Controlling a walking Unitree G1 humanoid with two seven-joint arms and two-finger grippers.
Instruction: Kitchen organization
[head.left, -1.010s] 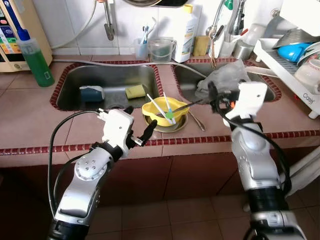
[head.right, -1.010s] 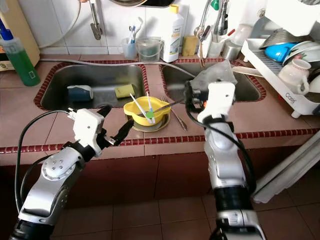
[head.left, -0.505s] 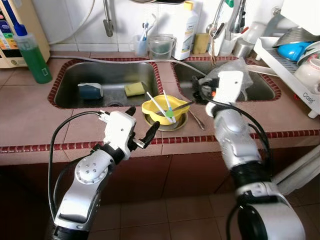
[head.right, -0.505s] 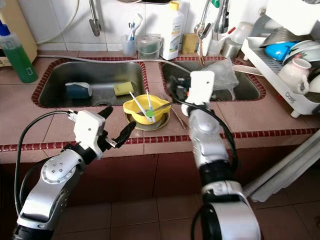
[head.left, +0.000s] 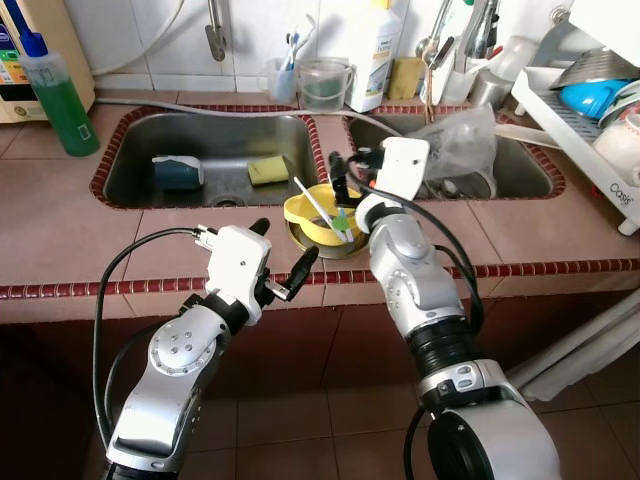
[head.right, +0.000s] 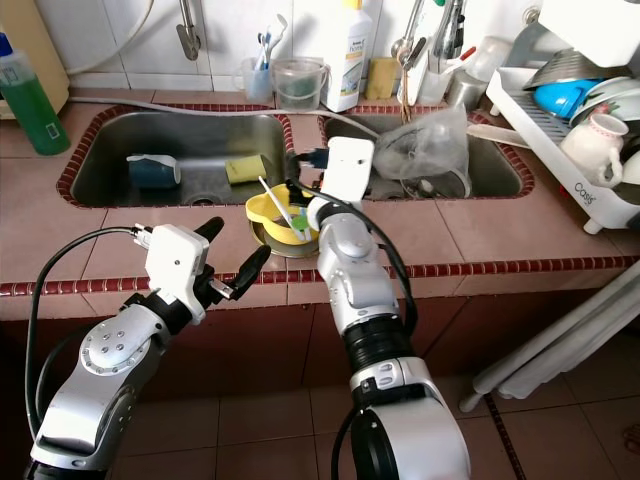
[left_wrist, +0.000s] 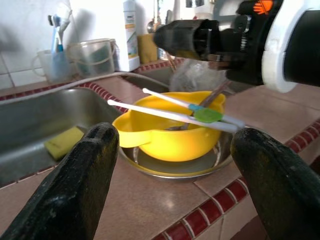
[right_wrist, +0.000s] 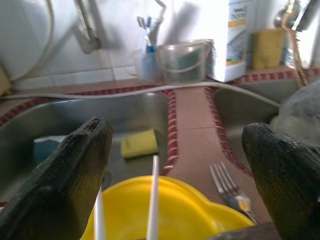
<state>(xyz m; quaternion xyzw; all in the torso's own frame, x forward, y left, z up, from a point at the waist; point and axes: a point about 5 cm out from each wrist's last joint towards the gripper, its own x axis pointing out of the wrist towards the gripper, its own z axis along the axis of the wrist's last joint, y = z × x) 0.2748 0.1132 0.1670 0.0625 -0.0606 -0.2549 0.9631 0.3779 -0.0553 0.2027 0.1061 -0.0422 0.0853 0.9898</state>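
A yellow bowl (head.left: 312, 212) sits on a metal plate (head.left: 322, 247) on the tiled counter between the two sinks. Two white utensils (left_wrist: 170, 114), one with a green tip, and a metal spoon handle (left_wrist: 216, 95) lie in it. My right gripper (head.left: 338, 180) hangs open just above the bowl's far rim; in the right wrist view the bowl (right_wrist: 165, 215) lies below its spread fingers. My left gripper (head.left: 285, 241) is open at the counter's front edge, a short way in front of the bowl. A fork (right_wrist: 231, 192) lies on the counter beside the plate.
The left sink (head.left: 140, 180) holds a blue cup (head.left: 180, 172) and a yellow sponge (head.left: 268, 170). A crumpled plastic bag (head.left: 455, 145) is in the right sink. A green soap bottle (head.left: 58, 100) stands far left, a dish rack (head.left: 600, 100) far right, bottles and cups along the wall.
My right gripper has swung left from the right sink's edge to above the yellow bowl. The left arm has barely moved. The camera shifted slightly.
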